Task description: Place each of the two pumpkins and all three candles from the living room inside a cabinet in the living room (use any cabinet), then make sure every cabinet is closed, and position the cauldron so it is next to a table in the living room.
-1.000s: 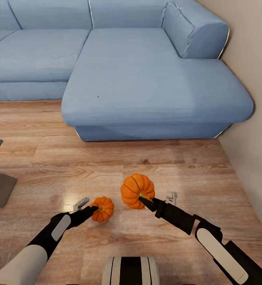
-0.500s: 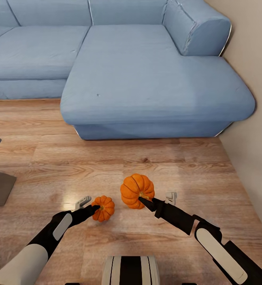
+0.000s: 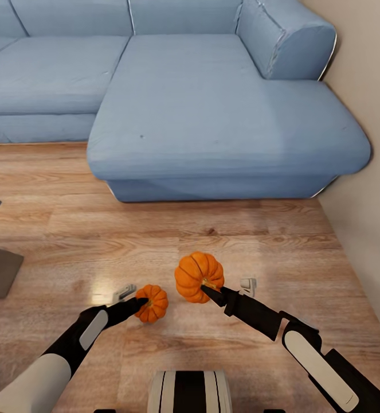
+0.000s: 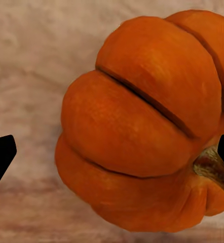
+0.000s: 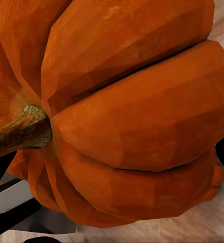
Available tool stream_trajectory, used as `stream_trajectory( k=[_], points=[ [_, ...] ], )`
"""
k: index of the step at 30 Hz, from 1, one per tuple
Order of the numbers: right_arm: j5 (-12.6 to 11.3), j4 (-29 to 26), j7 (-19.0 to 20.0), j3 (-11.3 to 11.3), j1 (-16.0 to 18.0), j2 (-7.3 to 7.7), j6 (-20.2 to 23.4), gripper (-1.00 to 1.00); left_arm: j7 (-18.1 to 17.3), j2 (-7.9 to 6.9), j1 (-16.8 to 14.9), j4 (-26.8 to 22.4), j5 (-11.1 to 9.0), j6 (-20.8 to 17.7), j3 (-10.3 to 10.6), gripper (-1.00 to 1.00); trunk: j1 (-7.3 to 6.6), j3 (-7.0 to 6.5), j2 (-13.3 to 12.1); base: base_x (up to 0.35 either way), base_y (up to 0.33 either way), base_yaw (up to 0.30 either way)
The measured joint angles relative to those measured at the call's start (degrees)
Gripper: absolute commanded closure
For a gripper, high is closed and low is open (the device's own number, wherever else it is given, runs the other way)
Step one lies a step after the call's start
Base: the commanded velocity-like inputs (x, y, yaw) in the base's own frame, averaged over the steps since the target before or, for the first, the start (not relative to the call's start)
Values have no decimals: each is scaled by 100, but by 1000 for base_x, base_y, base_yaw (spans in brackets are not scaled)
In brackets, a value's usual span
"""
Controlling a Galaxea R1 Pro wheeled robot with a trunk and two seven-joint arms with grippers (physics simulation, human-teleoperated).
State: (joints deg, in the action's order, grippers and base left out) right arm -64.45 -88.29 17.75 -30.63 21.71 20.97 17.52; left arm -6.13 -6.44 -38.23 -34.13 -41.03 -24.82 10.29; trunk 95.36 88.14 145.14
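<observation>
Two pumpkins: a smaller pumpkin (image 3: 152,303) and a larger pumpkin (image 3: 198,275). Two grippers: left gripper (image 3: 133,299), right gripper (image 3: 208,293). One blue sofa (image 3: 212,115).

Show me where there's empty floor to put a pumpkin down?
Bare wood floor lies between the sofa and the two pumpkins, and to the right toward the wall. It is crowded around both end effectors.

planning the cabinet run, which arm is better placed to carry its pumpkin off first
Right: its end effector holds the bigger pumpkin by the stem. The left end effector holds the smaller pumpkin too, so the edge is slight.
</observation>
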Motion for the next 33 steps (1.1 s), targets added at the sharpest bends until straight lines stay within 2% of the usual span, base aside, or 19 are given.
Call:
stream_trajectory(
  k=[11,16,25,30,31,33],
  points=[
    [-14,15,-2,1,3,0,1,100,-21,-1,-2,-63,41,23,132,-100,2,23,2,0,0,0],
    [-13,24,-2,0,0,0,1,100,-399,-8,3,69,39,21,163,-100,2,23,2,0,0,0],
    [-11,31,-3,0,1,0,1,100,-513,-9,6,120,29,25,191,-100,2,23,2,0,0,0],
    [-13,41,-3,0,3,0,2,100,-527,-17,8,99,2,184,421,-100,2,23,2,0,0,0],
    [-13,42,-2,2,3,0,2,100,-525,-18,5,96,4,223,456,100,2,23,2,0,0,0],
    [0,44,-5,2,4,0,0,100,-524,-18,6,38,14,272,495,100,5,44,3,0,0,0]
  ],
)
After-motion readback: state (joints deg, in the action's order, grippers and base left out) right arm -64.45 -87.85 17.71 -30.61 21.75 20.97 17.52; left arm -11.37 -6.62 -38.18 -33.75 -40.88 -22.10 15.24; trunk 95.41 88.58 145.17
